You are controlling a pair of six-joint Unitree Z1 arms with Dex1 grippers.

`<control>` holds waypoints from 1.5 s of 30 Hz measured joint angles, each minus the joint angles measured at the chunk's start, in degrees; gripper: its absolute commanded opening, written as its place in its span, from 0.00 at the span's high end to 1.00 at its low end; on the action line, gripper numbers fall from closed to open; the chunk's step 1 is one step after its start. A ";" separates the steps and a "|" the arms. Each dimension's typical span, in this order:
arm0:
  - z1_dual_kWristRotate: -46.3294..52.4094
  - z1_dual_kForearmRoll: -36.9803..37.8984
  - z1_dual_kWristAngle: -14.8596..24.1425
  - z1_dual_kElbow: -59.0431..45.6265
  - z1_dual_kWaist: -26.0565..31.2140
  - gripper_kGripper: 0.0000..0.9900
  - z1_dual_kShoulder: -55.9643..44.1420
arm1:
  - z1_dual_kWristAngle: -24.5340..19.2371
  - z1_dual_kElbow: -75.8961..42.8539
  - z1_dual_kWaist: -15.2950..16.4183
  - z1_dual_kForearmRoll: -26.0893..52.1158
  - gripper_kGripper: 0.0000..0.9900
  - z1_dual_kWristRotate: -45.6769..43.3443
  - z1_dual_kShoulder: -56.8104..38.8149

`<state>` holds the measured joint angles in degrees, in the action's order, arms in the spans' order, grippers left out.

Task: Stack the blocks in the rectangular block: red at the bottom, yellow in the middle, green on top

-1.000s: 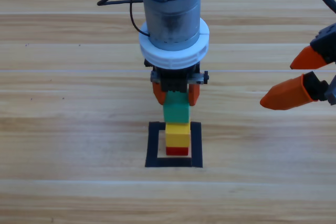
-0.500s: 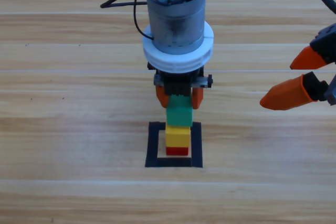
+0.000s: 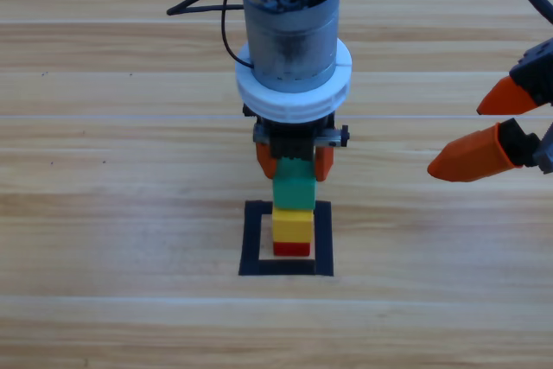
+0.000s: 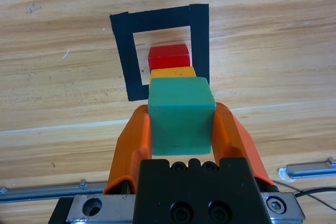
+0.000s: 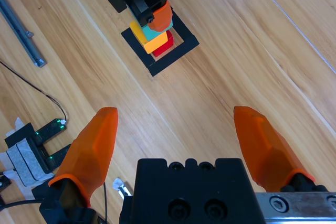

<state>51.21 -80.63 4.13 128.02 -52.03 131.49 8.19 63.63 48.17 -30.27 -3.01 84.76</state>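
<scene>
Left tool [image 4: 181, 124] pinches the green cube [image 4: 181, 115] atop yellow [image 3: 292, 224] and red [image 3: 292, 249], inside the tape square [image 3: 252, 239] on the wooden counter [image 3: 112, 213]. Right tool [image 5: 178, 140] is spread, well apart.

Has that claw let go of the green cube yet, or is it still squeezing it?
Squeezing it. The left gripper has both orange jaws pressed against the green cube, sitting on the yellow cube.

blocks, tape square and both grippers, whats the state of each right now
red block: inside the tape square, bottom of the stack
yellow block: on the red block
green block: on the yellow block, gripped
tape square: flat on the table, holding the stack
left gripper: shut on the green block
right gripper: open, off to the right
</scene>
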 measured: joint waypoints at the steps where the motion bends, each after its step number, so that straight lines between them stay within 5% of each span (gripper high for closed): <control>1: 0.00 0.00 0.00 0.00 0.00 1.00 0.09 | 0.00 0.00 0.00 0.00 0.02 0.00 0.00; 14: 0.00 0.00 0.07 0.04 0.00 1.00 0.87 | 0.00 0.00 0.00 0.00 0.02 0.00 0.01; 15: 0.00 0.00 0.07 0.04 0.00 0.81 0.87 | 0.00 0.00 0.00 0.00 0.02 0.00 0.01; 17: 0.00 0.00 0.09 0.04 0.00 0.22 0.87 | 0.00 0.00 0.00 0.00 0.02 0.00 0.01; 19: 0.00 0.00 0.14 0.03 0.00 0.01 0.87 | 0.00 0.00 0.00 0.00 0.02 0.00 0.01; 35: 1.06 0.00 0.93 -0.09 -0.01 0.00 0.01 | 1.86 0.00 0.00 -0.38 0.02 0.00 0.02; 45: 5.71 0.01 17.54 -5.51 -1.77 0.00 -19.20 | 1.87 0.00 0.00 -0.39 0.02 -0.14 1.02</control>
<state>56.92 -80.62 21.68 122.51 -53.80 112.29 10.06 63.63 48.17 -30.66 -3.16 85.78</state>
